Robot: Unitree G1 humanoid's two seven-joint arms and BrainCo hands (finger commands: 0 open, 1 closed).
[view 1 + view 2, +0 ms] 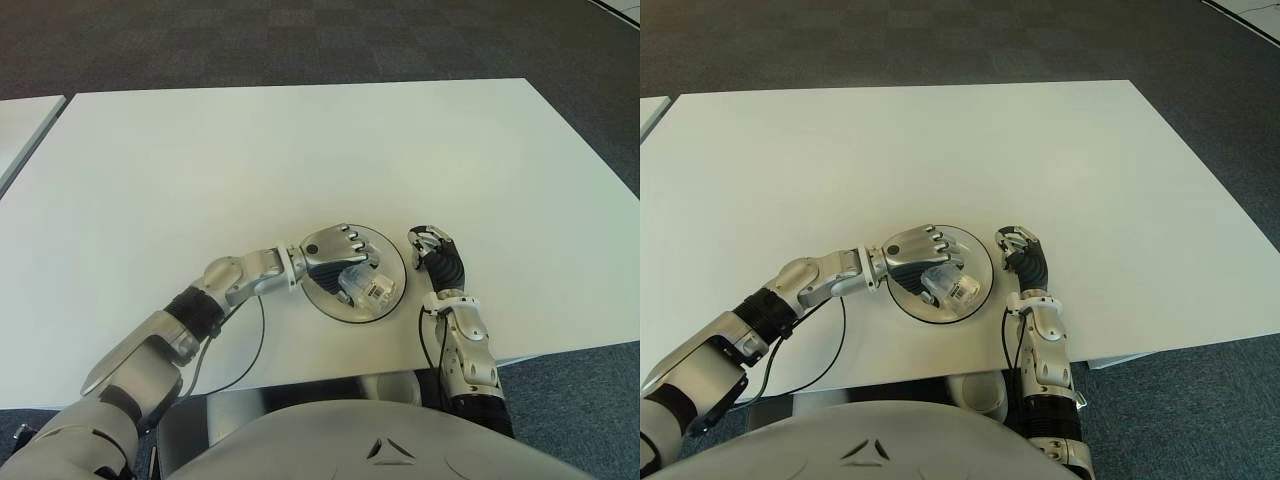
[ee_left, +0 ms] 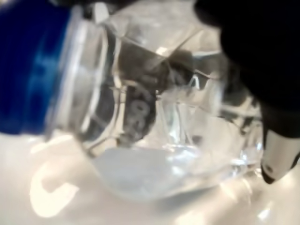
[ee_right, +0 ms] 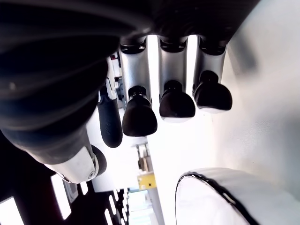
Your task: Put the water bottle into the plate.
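Observation:
A small round white plate (image 1: 397, 262) sits near the table's front edge. In it, tilted low, is the clear water bottle (image 1: 368, 289) with a barcode label. My left hand (image 1: 335, 250) reaches over the plate from the left, its fingers curled around the bottle. The left wrist view shows the bottle's blue cap (image 2: 33, 70) and clear body (image 2: 154, 122) close up, with a dark fingertip (image 2: 276, 154) against it. My right hand (image 1: 432, 245) shows just right of the plate, fingers (image 3: 176, 101) curled and holding nothing.
The white table (image 1: 300, 150) stretches wide behind and to both sides of the plate. A second table's edge (image 1: 20, 120) shows at the far left. Dark carpet (image 1: 300, 40) lies beyond. A black cable (image 1: 255, 340) hangs under my left forearm.

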